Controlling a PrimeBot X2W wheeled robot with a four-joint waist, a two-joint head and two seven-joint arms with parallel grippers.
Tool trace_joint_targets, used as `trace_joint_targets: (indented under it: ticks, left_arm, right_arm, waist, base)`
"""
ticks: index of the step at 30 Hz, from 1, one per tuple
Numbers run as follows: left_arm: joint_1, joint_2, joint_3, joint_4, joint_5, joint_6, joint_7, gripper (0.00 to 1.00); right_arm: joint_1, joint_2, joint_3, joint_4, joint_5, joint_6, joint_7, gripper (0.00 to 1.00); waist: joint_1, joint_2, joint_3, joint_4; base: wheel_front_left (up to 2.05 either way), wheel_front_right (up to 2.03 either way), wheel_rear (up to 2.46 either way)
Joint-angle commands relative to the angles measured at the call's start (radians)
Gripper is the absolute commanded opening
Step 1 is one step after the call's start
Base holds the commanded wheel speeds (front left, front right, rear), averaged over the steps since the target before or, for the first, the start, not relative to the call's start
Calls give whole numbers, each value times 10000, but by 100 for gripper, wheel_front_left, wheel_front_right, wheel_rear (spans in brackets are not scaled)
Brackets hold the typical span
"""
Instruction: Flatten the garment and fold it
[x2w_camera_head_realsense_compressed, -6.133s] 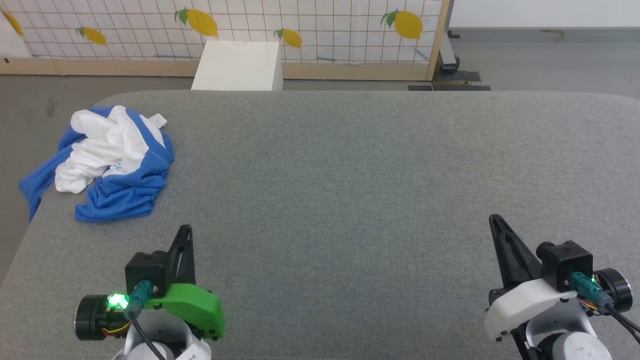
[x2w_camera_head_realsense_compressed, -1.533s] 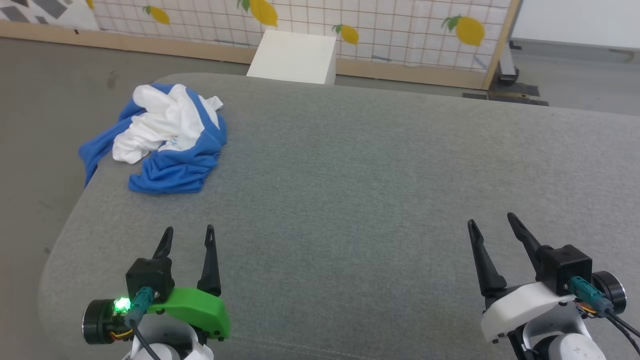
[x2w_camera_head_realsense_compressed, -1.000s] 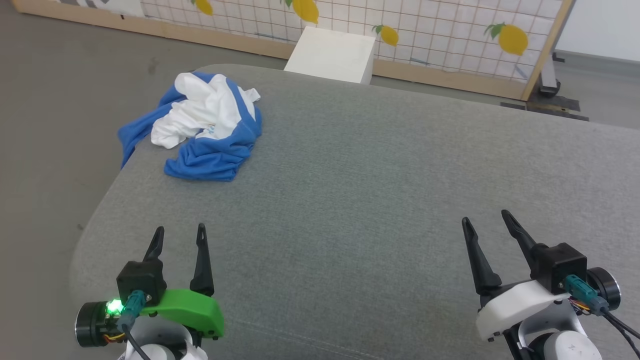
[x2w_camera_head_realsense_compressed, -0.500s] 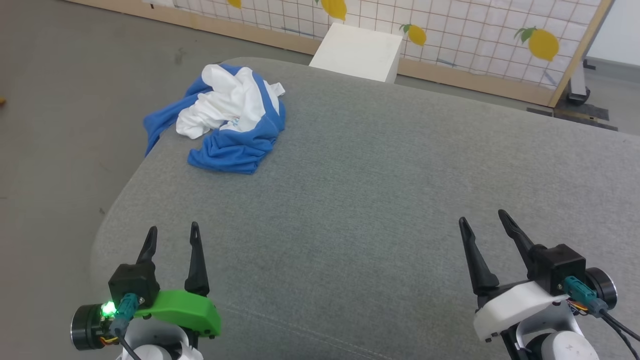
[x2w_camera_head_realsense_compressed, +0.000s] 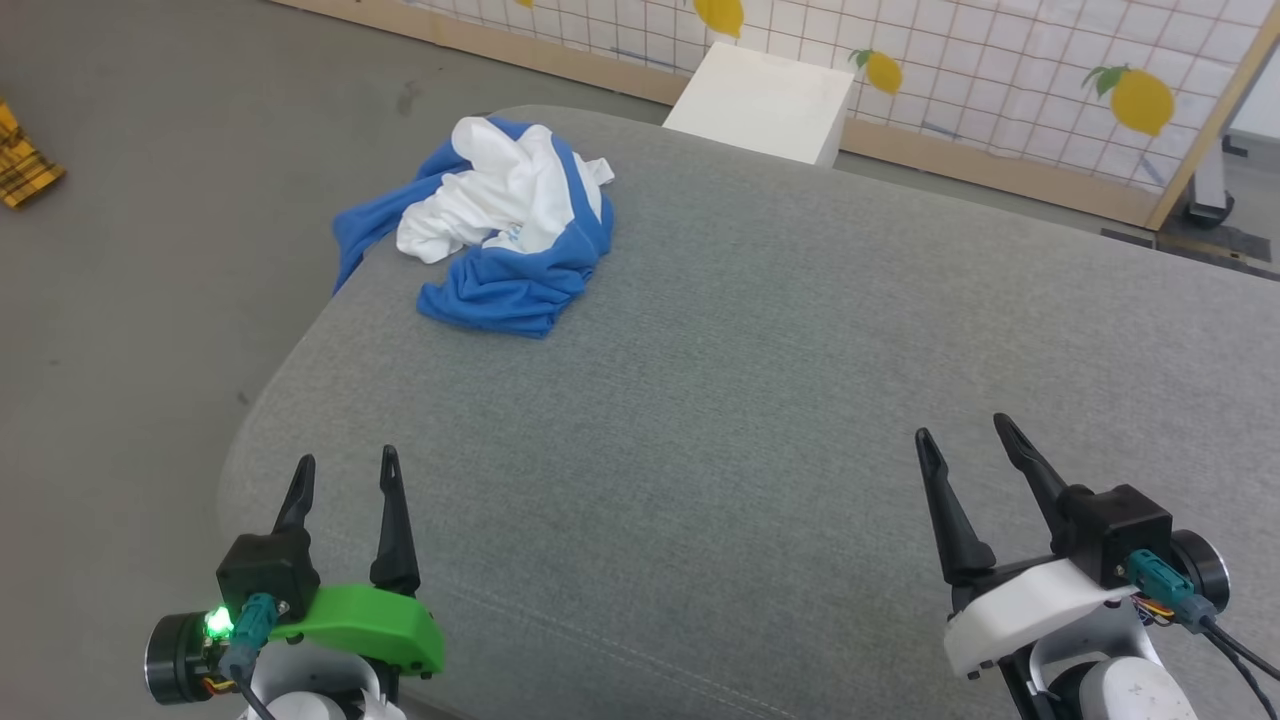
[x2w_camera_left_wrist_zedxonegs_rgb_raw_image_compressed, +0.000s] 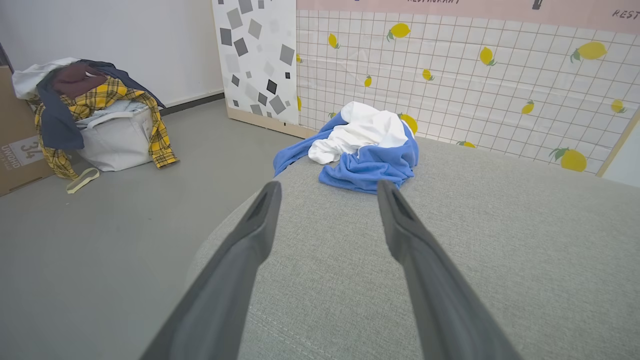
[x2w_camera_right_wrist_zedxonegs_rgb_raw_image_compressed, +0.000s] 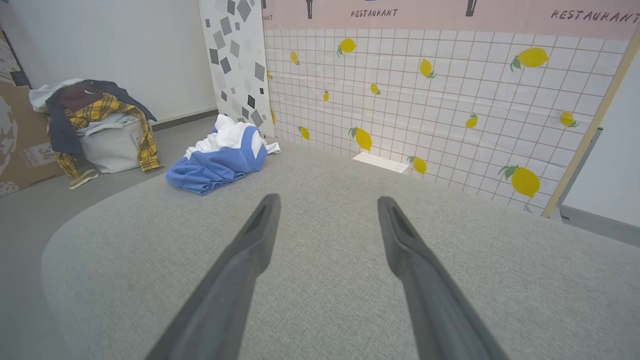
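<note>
We are turning our whole body toward the left. The whole head view has swung, so the crumpled cotton shirt with its white body and royal-blue sleeves (x2w_camera_head_realsense_compressed: 505, 235) is sitting nearer the middle of the picture than a moment ago, though it is not moving itself. It is lying bunched at the far left corner of the grey fabric-covered surface (x2w_camera_head_realsense_compressed: 760, 400), with one blue sleeve hanging over the edge toward the floor. Our left hand (x2w_camera_head_realsense_compressed: 346, 458) and right hand (x2w_camera_head_realsense_compressed: 961, 428), both shut some seconds ago, are now holding their long dark fingers spread apart and empty. They are hovering over the near edge of the surface, well apart from the shirt. In the left wrist view the shirt is lying almost straight ahead, just beyond the fingertips. We are judging this to be the approach: nothing is flattened yet, and the turn is lining the left hand up for a first reach at the heap, probably to drag it toward the open middle.
</note>
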Motion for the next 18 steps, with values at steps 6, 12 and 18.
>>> trace_joint_targets:
  ticks: [6, 12, 18]
  left_arm:
    - [123, 92, -130, 73, -208, 202, -231, 100]
    - [149, 133, -203, 97, -346, 323, -358, 100]
    - [145, 207, -269, 168, -501, 393, -482, 100]
  right_arm:
    - [-185, 18, 59, 72, 119, -12, -138, 100]
    - [-213, 19, 89, 113, 158, -13, -204, 100]
    - [-239, 21, 113, 141, 203, -14, -262, 100]
  waist:
    - [-1, 0, 31, 253]
    - [-1, 0, 56, 458]
    - [-1, 0, 48, 668]
  base:
    - [0, 0, 0]
    - [0, 0, 0]
    - [0, 0, 0]
